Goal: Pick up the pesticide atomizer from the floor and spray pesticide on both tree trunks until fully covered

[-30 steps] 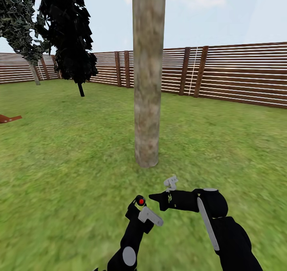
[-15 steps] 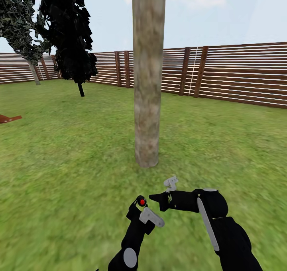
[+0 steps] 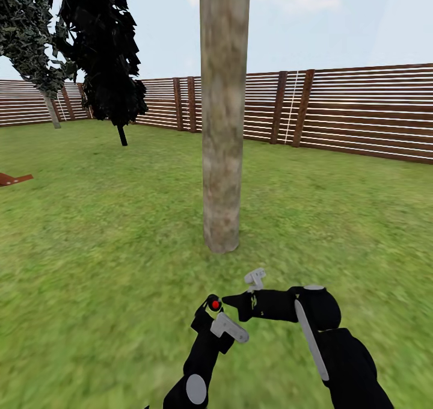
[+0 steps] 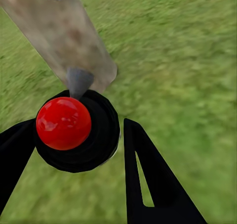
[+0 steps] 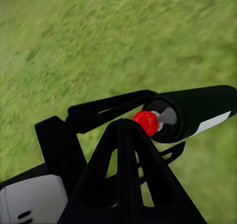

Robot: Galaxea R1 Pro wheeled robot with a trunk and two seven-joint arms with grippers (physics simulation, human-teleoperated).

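Red-capped and black, the pesticide atomizer (image 3: 213, 305) is seen clamped in the left claw (image 3: 211, 313), nozzle aimed at 1 tree trunk (image 3: 222, 156) directly ahead; whether the right claw (image 3: 236, 301) is closed cannot be told.

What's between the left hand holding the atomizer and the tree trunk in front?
Only bare grass: in the head view, nothing lies between the left hand with the pesticide atomizer and the tree trunk.
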